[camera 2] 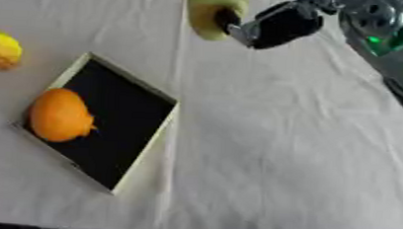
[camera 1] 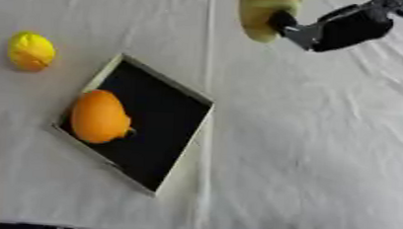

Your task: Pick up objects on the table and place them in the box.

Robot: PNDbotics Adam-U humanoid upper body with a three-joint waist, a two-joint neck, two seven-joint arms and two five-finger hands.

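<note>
1. While an orange fruit [camera 1: 99, 117] is lying inside the box [camera 1: 182, 150], the right hand [camera 1: 341, 29] is pinching a pale yellow fruit [camera 1: 261, 12] at the table's [camera 1: 324, 157] far edge.
2. A yellow fruit [camera 1: 30, 51] is sitting near the left edge.

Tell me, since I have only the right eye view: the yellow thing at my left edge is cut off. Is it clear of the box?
Observer: Yes. The left eye view shows the yellow fruit whole, on the cloth, apart from the box.
Operator: Anything further left of it?
Observer: Only bare cloth, up to that view's edge.
Operator: Good. The pale fruit in the right hand goes in first.
</note>
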